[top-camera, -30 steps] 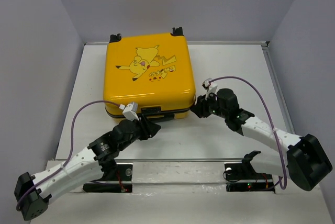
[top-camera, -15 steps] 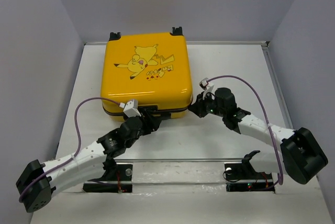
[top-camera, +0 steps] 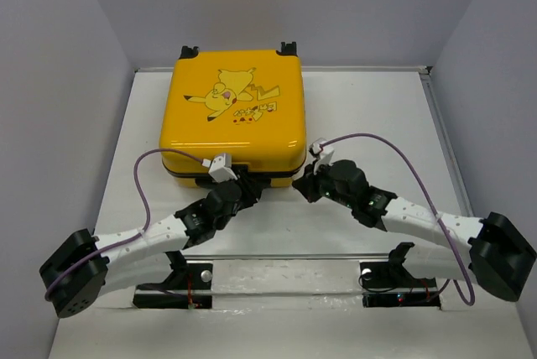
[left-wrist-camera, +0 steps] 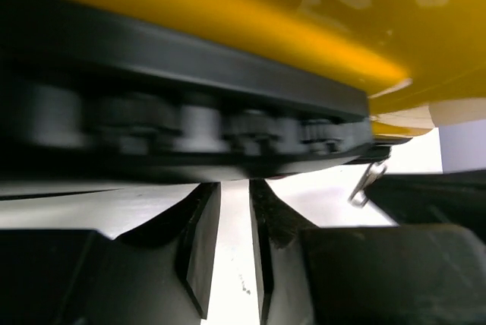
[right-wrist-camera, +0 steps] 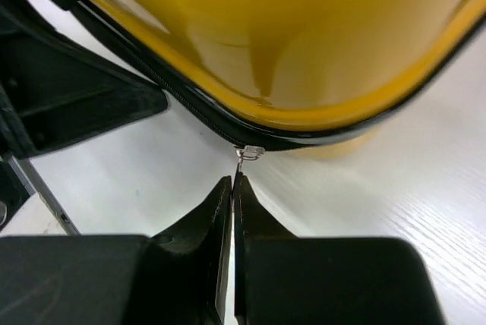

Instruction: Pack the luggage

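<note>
The luggage [top-camera: 231, 116], a yellow hard-shell case with a cartoon on its lid, lies flat and closed at the back of the table. My right gripper [top-camera: 304, 183] is at its front edge, right of centre. In the right wrist view it [right-wrist-camera: 232, 182] is shut on the thin metal zipper pull [right-wrist-camera: 241, 162], which hangs from the black zip seam under the yellow shell [right-wrist-camera: 304, 36]. My left gripper [top-camera: 243, 184] sits at the middle of the front edge. Its jaws [left-wrist-camera: 235, 188] stand a narrow gap apart with bare table between them, tips under the black lock bar [left-wrist-camera: 190, 112].
The white table [top-camera: 369, 107] is boxed in by grey walls on the left, back and right. A rail with both arm bases [top-camera: 285, 275] runs along the near edge. Purple cables [top-camera: 143, 183] loop off each wrist.
The right gripper has closed on the zipper pull and moved left along the front edge from the case's right corner. The left gripper pushed in under the front edge and its jaws narrowed. The case shifted slightly back.
</note>
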